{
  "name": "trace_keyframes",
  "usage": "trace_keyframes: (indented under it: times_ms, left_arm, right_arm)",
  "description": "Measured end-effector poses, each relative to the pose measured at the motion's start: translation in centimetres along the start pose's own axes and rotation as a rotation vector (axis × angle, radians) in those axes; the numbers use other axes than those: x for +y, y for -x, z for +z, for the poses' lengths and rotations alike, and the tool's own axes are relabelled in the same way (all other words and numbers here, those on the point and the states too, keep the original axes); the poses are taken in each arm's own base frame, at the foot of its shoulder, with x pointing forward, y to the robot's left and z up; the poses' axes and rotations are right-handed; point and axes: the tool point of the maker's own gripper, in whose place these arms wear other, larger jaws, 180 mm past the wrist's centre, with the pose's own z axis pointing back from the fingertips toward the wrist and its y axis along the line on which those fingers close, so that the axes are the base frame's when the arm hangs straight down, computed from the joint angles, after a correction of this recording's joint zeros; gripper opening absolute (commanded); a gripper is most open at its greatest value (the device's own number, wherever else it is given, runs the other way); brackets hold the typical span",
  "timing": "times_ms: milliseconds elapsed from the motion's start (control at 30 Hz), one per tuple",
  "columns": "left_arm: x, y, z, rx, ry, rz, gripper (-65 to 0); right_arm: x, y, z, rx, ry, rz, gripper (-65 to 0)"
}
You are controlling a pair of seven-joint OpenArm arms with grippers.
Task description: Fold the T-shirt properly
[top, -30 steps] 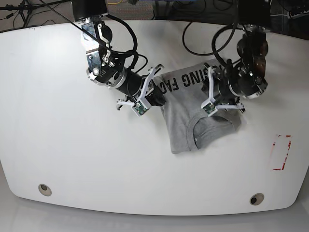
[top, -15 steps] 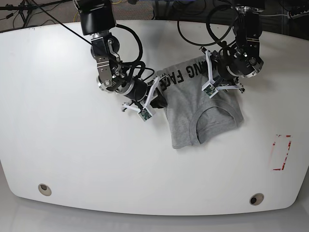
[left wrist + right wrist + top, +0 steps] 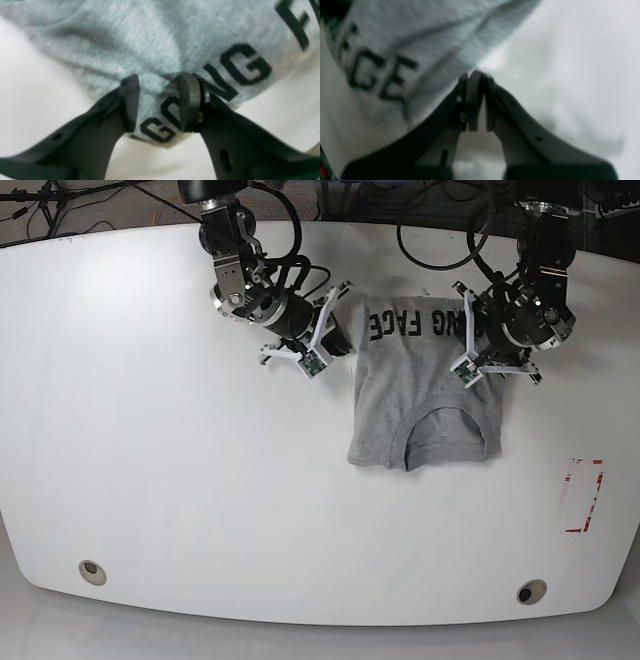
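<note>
Base view showed the T-shirt [image 3: 425, 395] as a soft heather-grey slab of knit, folded into a rough rectangle on the smooth white table [image 3: 150, 480], with black block lettering along its far edge and the ribbed crew neck curving near its front edge. The cloth's lettered edge ran from the left gripper to just beside the right one. Bare tabletop lay all around the shirt, broadest toward the front and the side past the right arm; a red-outlined marking [image 3: 582, 496] sat well apart, beyond the left arm.

From the left wrist, the left gripper [image 3: 160, 105] had its dark, rounded pads apart with a bunch of the lettered hem pinched between them (the fabric filled the gap, so it was clamped on the shirt). The knit looked fuzzy and lightly wrinkled just ahead of the fingers.

From the right wrist, the right gripper [image 3: 476, 100] had its jaws pressed together on nothing, the T-shirt off to one side of it.

Both arms reached in from the far edge, wrists angled down toward the shirt's two far corners.
</note>
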Motion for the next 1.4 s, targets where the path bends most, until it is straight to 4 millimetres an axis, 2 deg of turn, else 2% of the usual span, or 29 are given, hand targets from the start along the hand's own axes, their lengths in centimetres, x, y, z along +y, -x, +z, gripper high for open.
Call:
trace_keyframes:
  times_ms: [133, 267, 400, 500, 633, 700, 833, 1033, 1167, 1400]
  left_arm:
    - [1.5, -0.2, 0.4, 0.002, -0.038, -0.015, -40.6]
    - [1.5, -0.9, 0.9, -0.016, -0.048, -0.025, -40.6]
    - [2.3, -2.8, 1.9, -0.047, -0.082, -0.039, -40.6]
    - [3.5, -4.8, 2.9, -0.073, -0.13, -0.034, -40.4]
    - [4.2, -7.4, 3.6, -0.144, -0.157, 0.004, -39.6]
    - [4.0, -8.3, 3.6, -0.184, -0.151, 0.056, -36.7]
    - [3.6, -8.7, 3.3, -0.183, -0.163, 0.13, -26.4]
    - [2.8, -12.0, 3.4, -0.35, -0.151, 0.291, -18.8]
    - [1.8, -12.3, 2.7, -0.415, -0.134, 0.426, -18.1]
    - [-0.1, -10.7, -1.3, -0.367, -0.09, 0.521, -18.2]
  right_arm:
    - [-0.2, -0.2, 0.9, -0.009, 0.015, 0.011, -61.0]
    - [-0.1, -1.3, 1.5, -0.04, 0.028, 0.026, -61.0]
    - [-0.1, -1.2, 2.1, -0.016, 0.031, 0.048, -61.0]
    - [-0.6, -1.1, 2.8, 0.008, 0.042, 0.075, -61.0]
    - [-1.4, -1.7, 3.5, 0.009, 0.067, 0.101, -61.0]
    - [-1.5, -2.0, 3.5, 0.001, 0.072, 0.104, -61.0]
    - [-1.3, -2.2, 3.4, -0.005, 0.068, 0.103, -61.0]
    - [-1.4, -1.9, 3.6, 0.002, 0.066, 0.11, -61.0]
    - [-1.7, -1.8, 3.7, 0.007, 0.071, 0.11, -61.0]
    - [-1.5, -1.8, 3.6, 0.006, 0.066, 0.109, -61.2]
